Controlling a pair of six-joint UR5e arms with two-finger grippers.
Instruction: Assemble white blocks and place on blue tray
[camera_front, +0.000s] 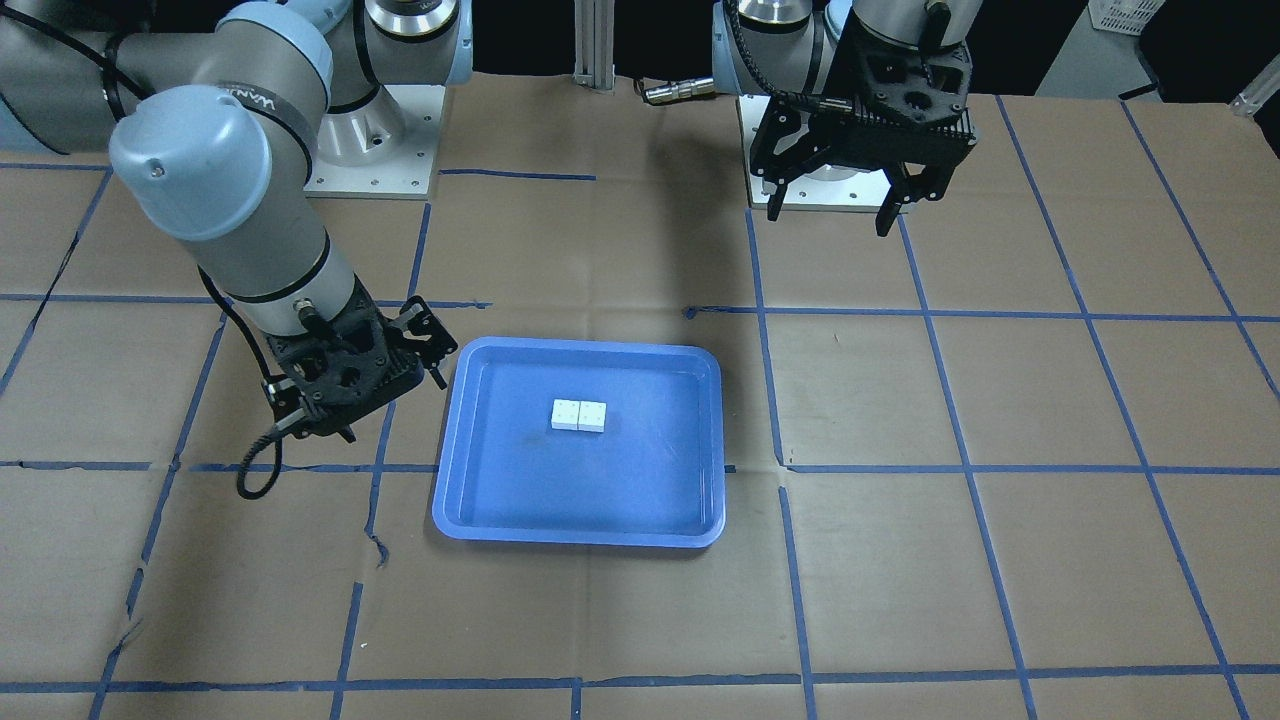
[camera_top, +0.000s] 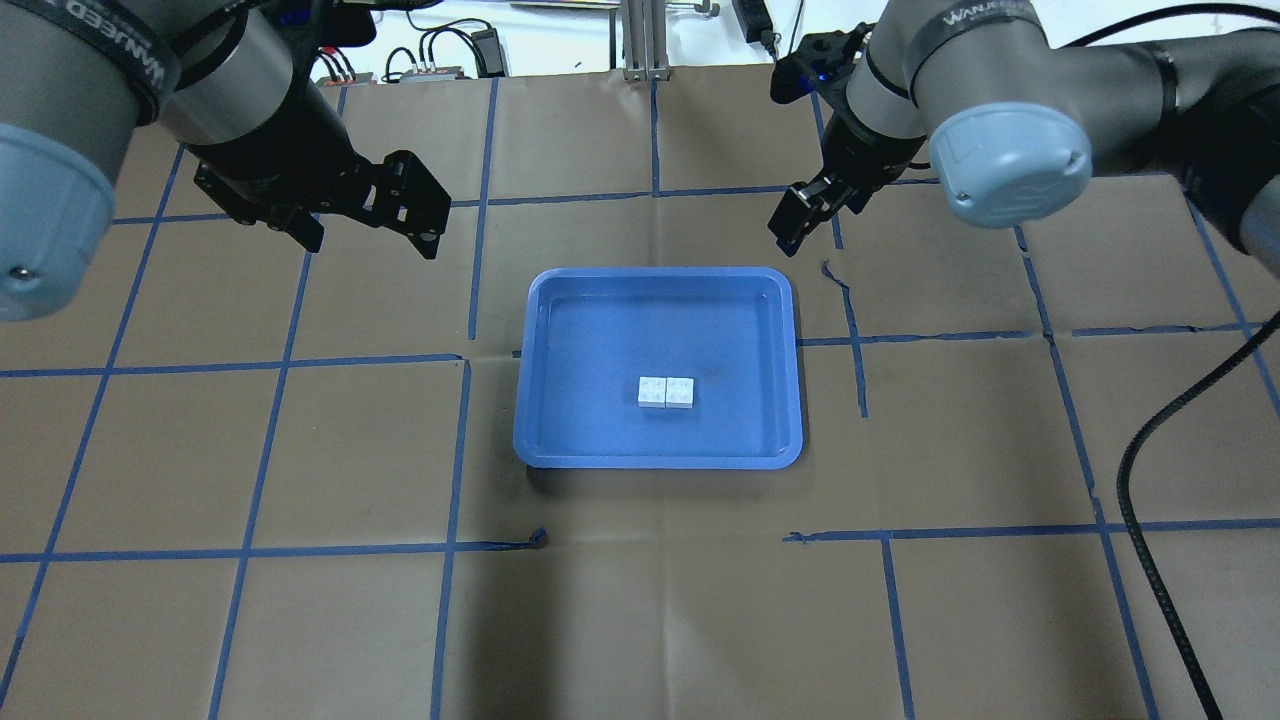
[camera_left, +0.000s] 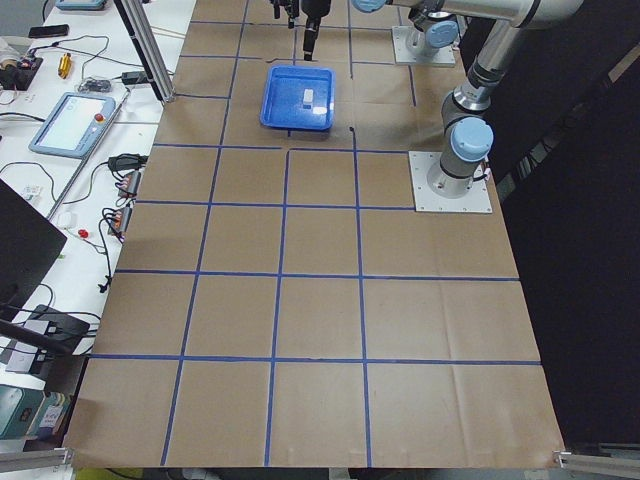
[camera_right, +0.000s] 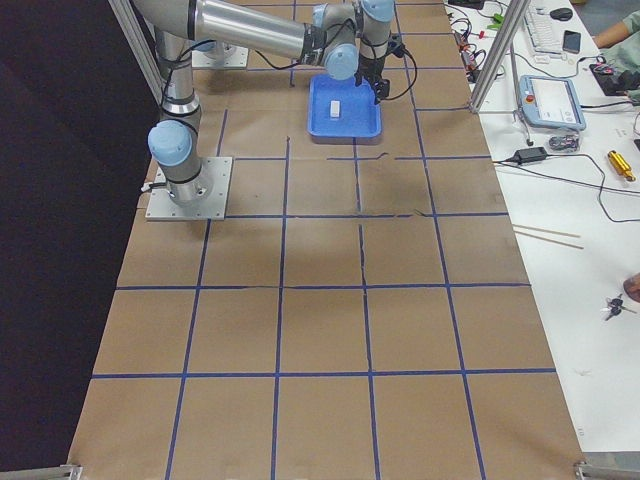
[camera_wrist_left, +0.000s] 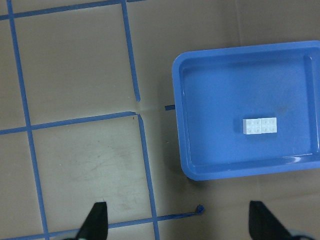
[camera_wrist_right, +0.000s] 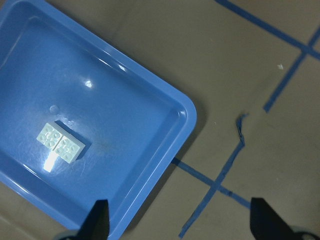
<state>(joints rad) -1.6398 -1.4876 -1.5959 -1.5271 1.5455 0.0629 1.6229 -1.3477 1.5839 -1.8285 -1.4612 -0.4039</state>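
Note:
Two white blocks (camera_front: 578, 415) lie joined side by side, studs up, near the middle of the blue tray (camera_front: 640, 480). They also show in the overhead view (camera_top: 666, 392), on the tray's floor (camera_top: 600, 330). My left gripper (camera_top: 372, 243) is open and empty, raised above the table to the far left of the tray. My right gripper (camera_top: 810, 215) is open and empty, just beyond the tray's far right corner. The left wrist view shows the blocks (camera_wrist_left: 260, 126) in the tray (camera_wrist_left: 215, 100). The right wrist view shows the blocks (camera_wrist_right: 61, 143) in the tray (camera_wrist_right: 125, 100).
Brown paper with a grid of blue tape lines (camera_top: 470, 360) covers the table. A black cable (camera_top: 1150, 470) hangs from my right arm at the right side. The arm bases (camera_front: 380, 140) stand at the table's back edge.

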